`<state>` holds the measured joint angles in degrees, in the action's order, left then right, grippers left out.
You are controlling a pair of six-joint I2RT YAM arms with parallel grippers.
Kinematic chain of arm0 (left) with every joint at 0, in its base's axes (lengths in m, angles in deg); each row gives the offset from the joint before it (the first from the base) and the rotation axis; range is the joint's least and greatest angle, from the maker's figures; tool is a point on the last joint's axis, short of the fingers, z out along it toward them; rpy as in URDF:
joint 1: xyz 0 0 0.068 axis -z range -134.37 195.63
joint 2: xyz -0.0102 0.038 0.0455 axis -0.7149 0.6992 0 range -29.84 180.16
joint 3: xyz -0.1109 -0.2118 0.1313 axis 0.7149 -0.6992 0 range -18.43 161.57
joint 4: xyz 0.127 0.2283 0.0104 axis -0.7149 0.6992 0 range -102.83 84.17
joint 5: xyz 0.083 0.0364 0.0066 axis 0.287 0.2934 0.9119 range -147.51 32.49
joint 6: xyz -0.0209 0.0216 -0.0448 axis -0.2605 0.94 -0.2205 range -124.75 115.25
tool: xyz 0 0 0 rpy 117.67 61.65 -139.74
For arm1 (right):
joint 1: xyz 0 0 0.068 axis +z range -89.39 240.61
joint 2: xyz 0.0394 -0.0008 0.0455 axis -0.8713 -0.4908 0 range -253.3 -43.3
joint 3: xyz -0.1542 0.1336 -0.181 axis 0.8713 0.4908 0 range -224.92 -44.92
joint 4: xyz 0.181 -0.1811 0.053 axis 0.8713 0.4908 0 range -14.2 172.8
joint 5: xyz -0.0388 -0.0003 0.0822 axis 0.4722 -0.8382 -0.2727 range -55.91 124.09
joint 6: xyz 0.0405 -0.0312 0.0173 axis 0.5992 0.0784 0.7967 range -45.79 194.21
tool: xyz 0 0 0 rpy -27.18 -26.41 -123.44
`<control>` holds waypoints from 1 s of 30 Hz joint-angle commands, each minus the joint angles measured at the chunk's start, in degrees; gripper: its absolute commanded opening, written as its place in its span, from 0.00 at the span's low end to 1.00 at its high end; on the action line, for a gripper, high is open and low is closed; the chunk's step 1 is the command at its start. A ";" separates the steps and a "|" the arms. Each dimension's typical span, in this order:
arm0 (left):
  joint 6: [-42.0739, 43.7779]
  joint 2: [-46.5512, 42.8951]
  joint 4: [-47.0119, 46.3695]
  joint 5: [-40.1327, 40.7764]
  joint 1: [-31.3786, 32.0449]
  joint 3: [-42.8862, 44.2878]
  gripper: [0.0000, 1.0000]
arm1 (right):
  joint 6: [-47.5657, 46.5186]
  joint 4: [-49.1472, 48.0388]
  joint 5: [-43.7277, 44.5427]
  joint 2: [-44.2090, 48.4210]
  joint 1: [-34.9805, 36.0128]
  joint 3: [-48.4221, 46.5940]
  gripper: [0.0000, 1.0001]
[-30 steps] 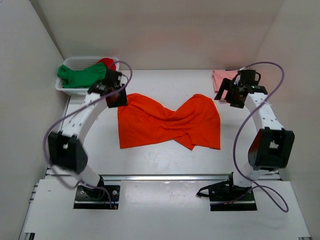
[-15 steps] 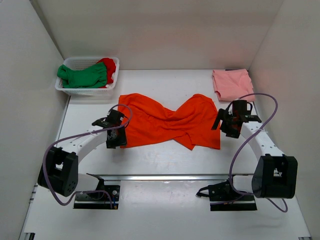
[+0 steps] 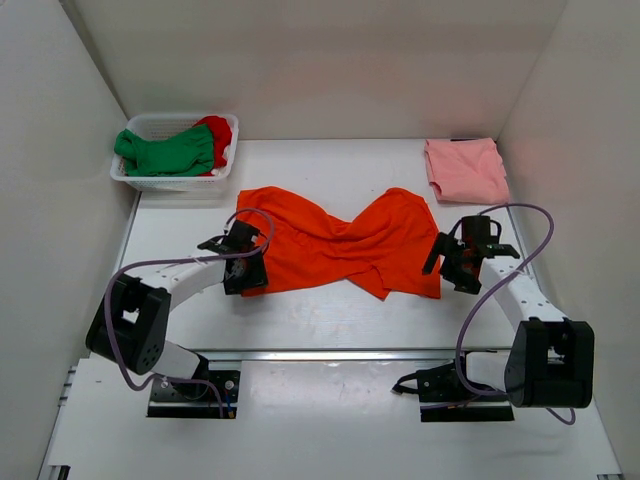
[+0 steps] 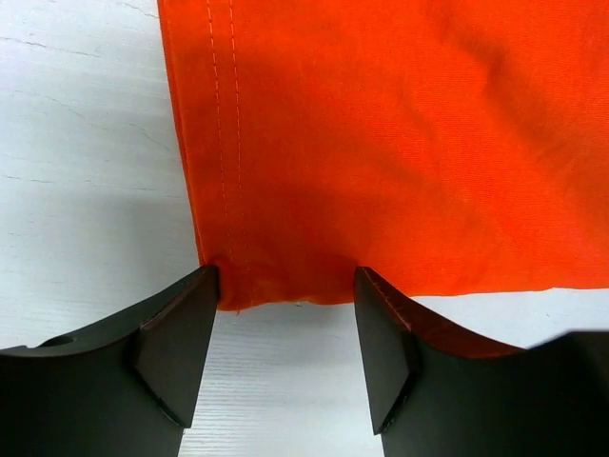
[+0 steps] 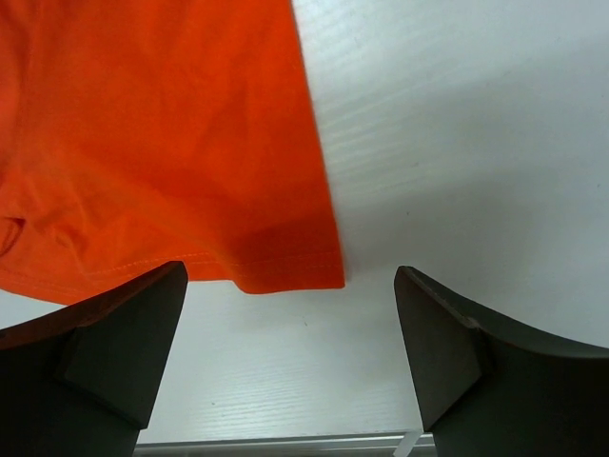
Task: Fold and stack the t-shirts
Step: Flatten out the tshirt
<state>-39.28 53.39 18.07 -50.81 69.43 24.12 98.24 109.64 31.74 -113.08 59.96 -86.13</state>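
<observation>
The bright orange t-shirt (image 3: 335, 245) lies spread and wrinkled on the white table. My left gripper (image 3: 243, 275) is open at its near left corner; in the left wrist view its fingers straddle the hemmed corner (image 4: 243, 276), low over the table, holding nothing (image 4: 285, 328). My right gripper (image 3: 452, 268) is open at the near right corner; the right wrist view shows that corner (image 5: 295, 271) just ahead of the wide-open gap (image 5: 290, 362). The pale salmon pink t-shirt (image 3: 465, 170) lies folded at the back right. The green t-shirt (image 3: 165, 152) and red t-shirt (image 3: 215, 132) sit in the basket.
The white plastic basket (image 3: 140, 180) stands at the back left corner. White walls close in the table on the left, back and right. A metal rail (image 3: 330, 354) runs along the table's near edge.
Both arms have swung from the back of the table toward the near side and dropped low. The left gripper now sits at the orange shirt's near left corner, the right at its near right corner.
</observation>
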 commanded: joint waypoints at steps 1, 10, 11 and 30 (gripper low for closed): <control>-1.25 -1.13 -0.74 -0.54 -0.15 -2.90 0.69 | 1.01 -1.15 0.77 -0.61 0.29 1.40 0.89; -5.73 -1.91 -4.87 0.15 1.52 -7.03 0.58 | 4.09 -3.00 1.29 -10.81 9.24 3.59 0.99; -6.17 -2.79 -5.31 -0.10 1.61 -7.91 0.33 | 5.14 -3.08 1.38 -11.86 10.04 3.42 0.96; 3.06 -17.74 13.48 -7.48 -7.00 37.85 0.00 | -4.00 3.60 -18.62 13.09 -6.36 -40.23 0.00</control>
<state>-38.47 40.31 27.51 -54.94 63.79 53.43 95.53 113.45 23.17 -103.09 58.43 -120.08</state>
